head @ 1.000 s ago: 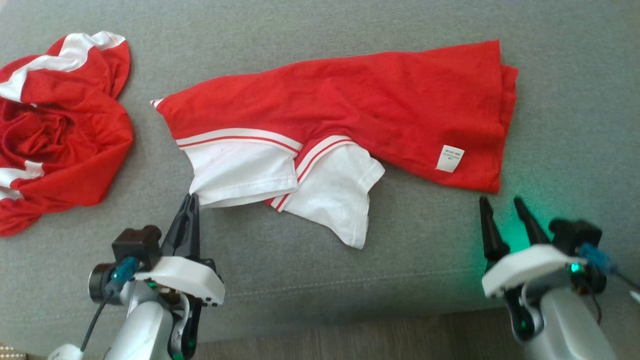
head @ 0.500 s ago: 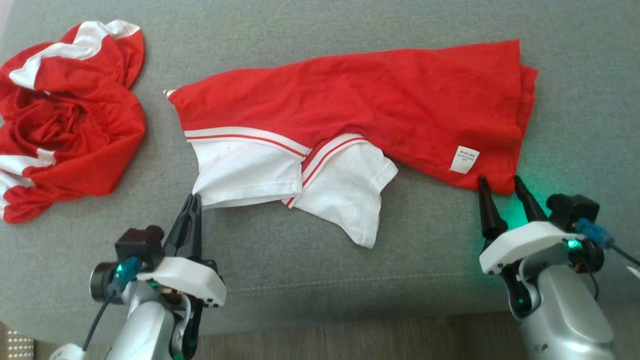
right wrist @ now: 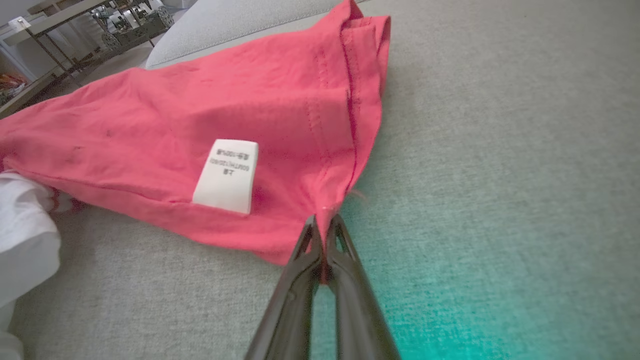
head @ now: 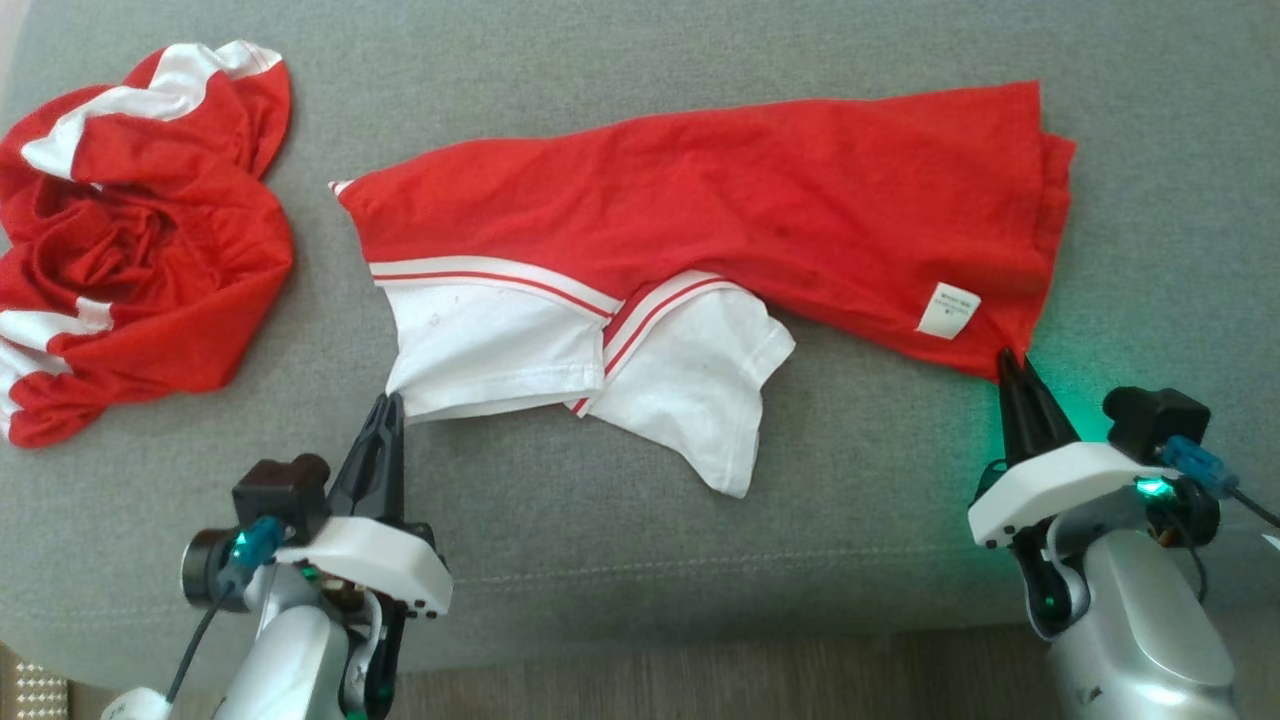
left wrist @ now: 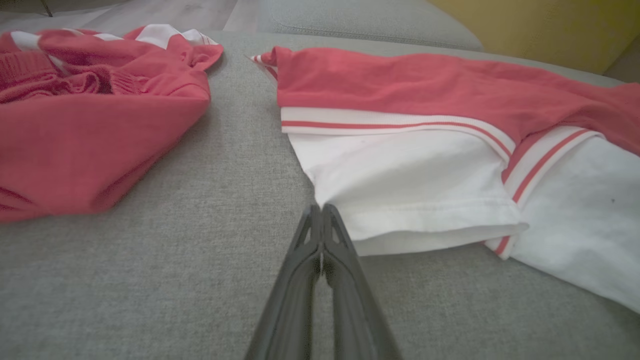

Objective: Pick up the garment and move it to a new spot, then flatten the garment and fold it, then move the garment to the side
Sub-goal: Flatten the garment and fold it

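Observation:
The garment (head: 700,210) is a red shirt with white sleeves, lying spread across the grey cushion (head: 600,530). My left gripper (head: 388,402) is shut at the near corner of the left white sleeve (left wrist: 410,185), and the cloth draws to a point at its tips (left wrist: 321,209). My right gripper (head: 1010,360) is shut on the garment's red bottom hem corner (right wrist: 330,200). Red cloth shows between its fingers (right wrist: 324,222). A white care label (right wrist: 226,176) sits just left of that grip.
A second red and white garment (head: 130,240) lies crumpled at the cushion's left end, also seen in the left wrist view (left wrist: 75,130). The cushion's front edge runs just behind both wrists, with wooden floor (head: 700,690) below it.
My right gripper moved forward to the red hem corner and closed on it, pulling that corner to a point. The left gripper stayed shut at the sleeve corner. The camera shifted slightly early on.

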Controlling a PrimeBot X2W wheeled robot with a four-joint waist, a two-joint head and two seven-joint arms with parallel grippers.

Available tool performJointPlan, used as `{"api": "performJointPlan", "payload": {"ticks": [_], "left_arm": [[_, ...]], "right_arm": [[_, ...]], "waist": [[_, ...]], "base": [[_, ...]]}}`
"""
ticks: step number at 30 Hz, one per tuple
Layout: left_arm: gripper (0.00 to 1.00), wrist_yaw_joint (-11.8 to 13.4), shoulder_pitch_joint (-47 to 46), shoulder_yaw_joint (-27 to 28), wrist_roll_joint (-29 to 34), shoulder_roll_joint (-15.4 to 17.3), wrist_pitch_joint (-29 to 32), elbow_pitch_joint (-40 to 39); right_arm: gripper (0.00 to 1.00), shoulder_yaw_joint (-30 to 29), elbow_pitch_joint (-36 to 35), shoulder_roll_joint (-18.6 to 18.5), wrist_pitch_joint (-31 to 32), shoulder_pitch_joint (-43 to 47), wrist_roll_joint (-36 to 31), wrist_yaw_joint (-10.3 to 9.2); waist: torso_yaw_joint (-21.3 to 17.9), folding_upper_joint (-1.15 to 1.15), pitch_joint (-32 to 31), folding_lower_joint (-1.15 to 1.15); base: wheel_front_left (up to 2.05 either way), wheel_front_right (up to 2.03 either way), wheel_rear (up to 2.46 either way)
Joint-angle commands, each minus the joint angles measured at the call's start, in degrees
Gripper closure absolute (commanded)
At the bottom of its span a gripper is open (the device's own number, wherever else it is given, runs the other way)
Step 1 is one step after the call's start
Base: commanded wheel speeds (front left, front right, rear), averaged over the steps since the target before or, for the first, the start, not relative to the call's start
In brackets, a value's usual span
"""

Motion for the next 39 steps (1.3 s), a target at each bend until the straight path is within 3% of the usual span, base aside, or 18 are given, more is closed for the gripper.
{"api": "performJointPlan", "payload": {"ticks": [1, 6, 7, 8, 9, 10, 18, 28, 29, 30, 32, 33, 39], "left_arm": [[1.00, -0.1, -0.8, 2.7, 0.6, 0.4, -0.3, -1.9], [1.00, -0.3, 0.3, 3.4, 0.7, 0.4, -0.3, -3.2], [1.00, -0.3, 0.6, 3.6, 0.7, 0.5, -0.3, -3.4], [1.00, -0.3, 0.9, 3.7, 0.7, 0.7, -0.3, -3.5], [1.00, -0.3, 0.9, 3.7, 0.7, 0.7, -0.3, -3.5], [1.00, -0.2, 1.2, 3.9, 0.7, 0.9, -0.3, -3.5], [1.00, 0.3, 1.7, 5.0, 0.9, 1.2, -0.3, -3.3], [1.00, 0.0, 1.5, 5.0, 1.5, 0.9, -0.3, -2.7], [1.00, -0.1, 1.4, 5.0, 1.5, 0.9, -0.3, -2.6], [1.00, -0.1, 1.4, 5.1, 1.6, 0.9, -0.3, -2.6], [1.00, -0.1, 1.3, 5.2, 1.7, 0.9, -0.3, -2.6], [1.00, -0.1, 1.3, 5.2, 1.7, 0.9, -0.3, -2.6], [1.00, -0.2, 1.2, 5.9, 2.0, 0.9, -0.3, -4.3]], "right_arm": [[1.00, 0.5, -2.1, -0.4, -0.2, -0.2, -0.7, -0.01], [1.00, -1.0, -3.3, -0.4, -0.2, 2.9, -2.8, -0.01], [0.94, -0.9, -3.2, -0.4, -0.2, 3.5, -2.8, -0.01], [0.18, -1.0, -3.2, -0.4, -0.2, 3.9, -3.0, -0.01], [0.18, -1.0, -3.2, -0.4, -0.2, 3.9, -3.0, -0.01], [0.00, -1.0, -3.5, -0.4, -0.2, 4.3, -3.2, -0.01], [0.00, -0.4, -6.4, -0.4, -0.2, 5.6, -1.4, -0.01], [0.00, 1.1, -3.4, -0.4, -0.2, 4.3, 2.4, -0.01], [0.16, 1.1, -3.2, -0.4, -0.2, 4.1, 2.6, -0.01], [0.42, 1.1, -3.1, -0.4, -0.2, 3.9, 2.7, -0.01], [0.75, 1.1, -3.1, -0.4, -0.2, 3.6, 2.5, -0.01], [1.00, 1.1, -3.2, -0.4, -0.2, 3.6, 2.5, -0.01], [1.00, -0.1, -6.3, -0.4, -0.2, 4.8, -0.5, -0.01]], "waist": [[-0.1, 0.00, -0.4, 0.00], [-0.2, 0.00, -1.5, 0.00], [-0.3, 0.00, -1.5, 0.00], [-0.3, 0.00, -1.5, 0.00], [-0.3, 0.00, -1.5, 0.00], [-0.4, 0.00, -1.5, 0.00], [-0.5, 0.00, -1.3, 0.00], [0.7, 0.00, -1.4, 0.00], [0.8, 0.00, -1.3, 0.00], [0.9, 0.00, -1.2, 0.00], [1.1, 0.00, -1.1, 0.00], [1.1, 0.00, -1.1, 0.00], [1.0, 0.00, -1.9, 0.00]], "base": [[0.00, 0.00, 0.00], [0.00, 0.00, 0.00], [0.00, 0.00, 0.00], [0.00, 0.00, 0.00], [0.00, 0.00, 0.00], [0.00, 0.00, 0.00], [0.00, 0.00, 0.00], [0.00, 0.00, 0.00], [0.00, 0.00, 0.00], [0.00, 0.00, 0.00], [0.00, 0.00, 0.00], [0.00, 0.00, 0.00], [0.00, 0.00, 0.00]]}}
